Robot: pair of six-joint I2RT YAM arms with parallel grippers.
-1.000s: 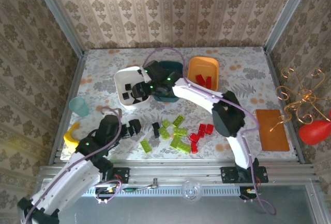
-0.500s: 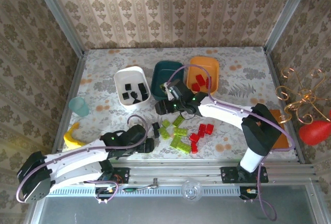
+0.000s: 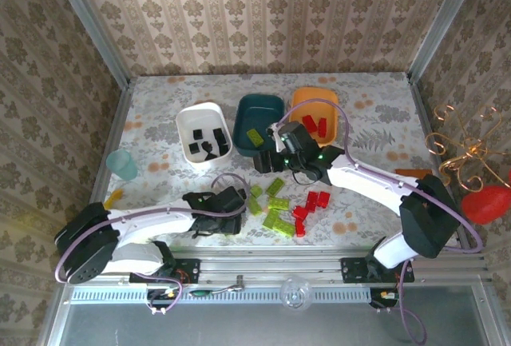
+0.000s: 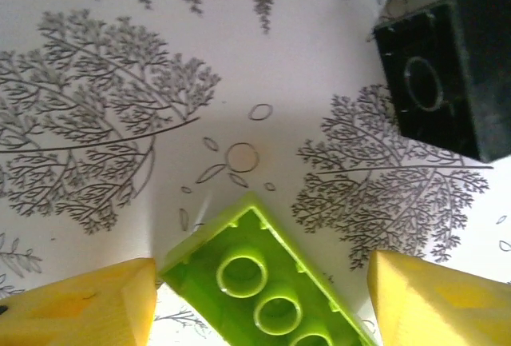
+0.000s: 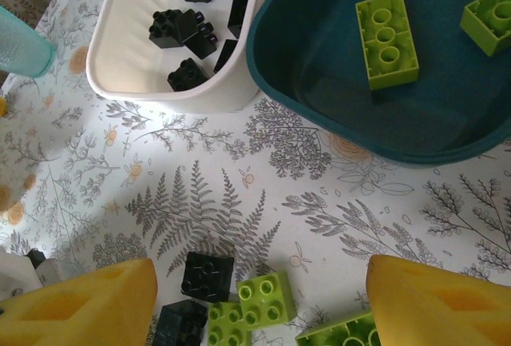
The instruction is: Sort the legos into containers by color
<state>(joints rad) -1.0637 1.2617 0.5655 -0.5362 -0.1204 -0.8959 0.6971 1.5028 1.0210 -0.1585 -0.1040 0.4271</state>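
My left gripper (image 4: 262,282) was low over the table, its yellow fingers (image 4: 88,302) about half open on either side of a lime-green brick (image 4: 243,274). The brick lay on the patterned cloth at the bottom centre of the wrist frame. I saw a gap on the right side, so I judged nothing was held yet.

The brick sat at an angle between the fingers. If they met one corner first, I thought it could turn or slip out. A black brick (image 4: 447,82) at the upper right was near enough to be pushed.

My right gripper (image 5: 261,270) was wide open and empty, just below the white tray (image 5: 160,98) and the dark teal tray (image 5: 447,106), which had two green bricks inside. Loose red legos (image 3: 311,202) lay at lower centre, below the orange tray (image 3: 303,110). Both arms were near each other, so carrying the green brick upward to the teal tray could bring them into contact.
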